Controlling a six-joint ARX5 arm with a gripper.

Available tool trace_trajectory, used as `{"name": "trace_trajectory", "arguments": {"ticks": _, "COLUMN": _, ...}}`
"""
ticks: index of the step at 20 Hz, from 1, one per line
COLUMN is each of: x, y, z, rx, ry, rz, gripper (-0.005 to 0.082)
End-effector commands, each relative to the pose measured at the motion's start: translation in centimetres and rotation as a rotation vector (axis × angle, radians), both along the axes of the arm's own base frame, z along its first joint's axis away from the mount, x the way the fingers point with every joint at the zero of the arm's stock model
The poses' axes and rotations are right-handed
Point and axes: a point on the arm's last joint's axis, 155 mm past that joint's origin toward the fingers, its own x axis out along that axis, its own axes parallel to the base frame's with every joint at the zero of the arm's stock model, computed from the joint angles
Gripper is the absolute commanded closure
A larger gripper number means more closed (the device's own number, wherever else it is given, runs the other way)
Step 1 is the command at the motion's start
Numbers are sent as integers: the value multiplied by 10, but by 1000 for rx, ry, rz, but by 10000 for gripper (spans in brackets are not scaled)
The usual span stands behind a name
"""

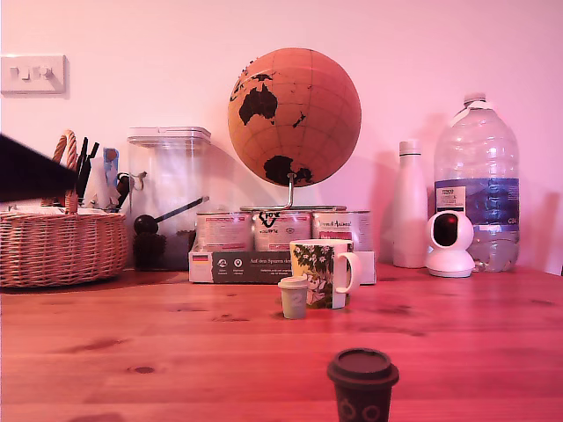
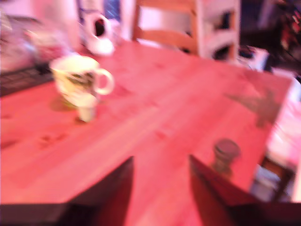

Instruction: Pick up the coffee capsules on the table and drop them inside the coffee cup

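The coffee cup (image 1: 318, 268) is a white mug with a foliage print, standing mid-table in front of the tins. A pale coffee capsule (image 1: 293, 297) stands upright just in front of it, touching or nearly touching. A dark capsule (image 1: 362, 385) stands upright near the table's front edge. The blurred wrist view shows the cup (image 2: 77, 80), the pale capsule (image 2: 87, 111) and the dark capsule (image 2: 226, 153). My gripper (image 2: 160, 188) is open above bare table with nothing between its fingers, well short of both capsules. A dark part of the arm (image 1: 31, 171) enters at the exterior view's left.
A wicker basket (image 1: 60, 246) sits at the exterior view's left beside a clear canister (image 1: 169, 193). Behind the cup stand metal tins (image 1: 280, 230) on a box, a globe (image 1: 294, 116), a white bottle (image 1: 410, 207), a small camera (image 1: 449, 243) and a water bottle (image 1: 478, 180). A wooden chair (image 2: 188, 26) stands past the table.
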Motion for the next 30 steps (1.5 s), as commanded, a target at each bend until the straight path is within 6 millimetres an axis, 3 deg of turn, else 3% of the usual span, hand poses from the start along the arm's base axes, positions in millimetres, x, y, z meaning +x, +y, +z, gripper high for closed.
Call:
{"name": "trace_trajectory", "arguments": {"ticks": 1, "x": -3, "y": -8, "z": 5, "rx": 6, "ry": -31, "rz": -41, "gripper": 161}}
{"name": "trace_trajectory", "arguments": {"ticks": 19, "x": -23, "y": -48, "z": -34, "rx": 88, "ry": 40, "rz": -211, "gripper": 159}}
{"name": "trace_trajectory", "arguments": {"ticks": 23, "x": -24, "y": -66, "z": -31, "rx": 108, "ry": 53, "rz": -257, "gripper": 159}}
{"name": "trace_trajectory", "arguments": {"ticks": 30, "x": -22, "y": -94, "z": -46, "rx": 183, "ry": 73, "rz": -317, "gripper": 160}}
